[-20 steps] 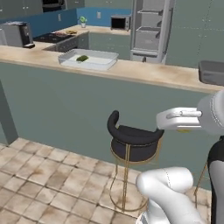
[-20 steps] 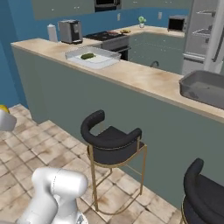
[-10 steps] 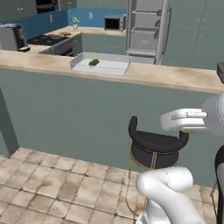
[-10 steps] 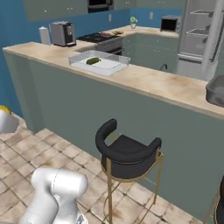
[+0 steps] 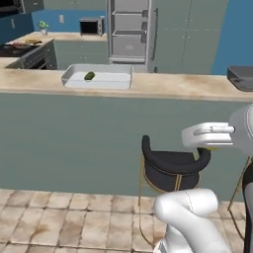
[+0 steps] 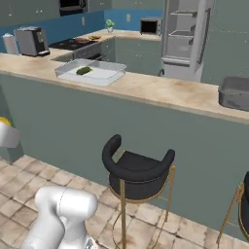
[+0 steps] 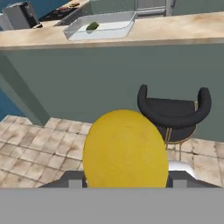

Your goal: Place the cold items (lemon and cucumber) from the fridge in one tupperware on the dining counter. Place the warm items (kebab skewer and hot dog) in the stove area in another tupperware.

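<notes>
The pincer (image 7: 124, 186) grips the lemon (image 7: 125, 149), carried low in front of the desk (image 5: 173, 85); the clear tupperware (image 5: 97, 78) there already holds the cucumber (image 5: 89, 76). The risk, I judge, is the arm clipping the bar stool (image 5: 174, 168) or desk edge during the lift (knocking the fruit loose). No writing is legible anywhere.

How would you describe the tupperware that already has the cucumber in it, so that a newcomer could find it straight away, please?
Start at the long beige dining counter that runs across the room above the grey-green wall. Near its left end sits a shallow clear tupperware with a small green cucumber inside. The other container, at the counter's right end, is dark grey.
</notes>
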You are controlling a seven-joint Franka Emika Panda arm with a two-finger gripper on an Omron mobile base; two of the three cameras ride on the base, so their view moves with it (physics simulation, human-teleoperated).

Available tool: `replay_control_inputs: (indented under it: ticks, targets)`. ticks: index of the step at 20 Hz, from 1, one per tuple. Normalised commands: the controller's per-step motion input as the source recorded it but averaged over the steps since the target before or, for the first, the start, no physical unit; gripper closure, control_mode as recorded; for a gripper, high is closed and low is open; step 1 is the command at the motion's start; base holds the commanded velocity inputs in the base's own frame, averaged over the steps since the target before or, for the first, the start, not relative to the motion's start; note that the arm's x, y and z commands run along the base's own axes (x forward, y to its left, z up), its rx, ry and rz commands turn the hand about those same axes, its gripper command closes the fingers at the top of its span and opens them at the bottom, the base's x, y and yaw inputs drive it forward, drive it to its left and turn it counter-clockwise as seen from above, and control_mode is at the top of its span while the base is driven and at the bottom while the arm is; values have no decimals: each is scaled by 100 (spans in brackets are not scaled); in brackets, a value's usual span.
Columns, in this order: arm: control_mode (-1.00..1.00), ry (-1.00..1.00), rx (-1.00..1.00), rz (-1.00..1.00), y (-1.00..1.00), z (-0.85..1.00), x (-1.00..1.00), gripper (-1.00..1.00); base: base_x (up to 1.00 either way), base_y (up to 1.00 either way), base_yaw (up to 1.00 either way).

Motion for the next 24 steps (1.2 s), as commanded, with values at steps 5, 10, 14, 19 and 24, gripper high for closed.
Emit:
replay_control_inputs:
  ticks: [5,10,14,19,24]
  targets:
    - [100,0,0,0,0,0,0,100,32,46,-38]
    - [100,0,0,0,0,0,0,100,27,58,-19]
    - [100,0,0,0,0,0,0,100,22,80,0]
    - [100,0,0,0,0,0,0,100,62,66,-3]
    - [100,0,0,0,0,0,0,100,93,23,-24]
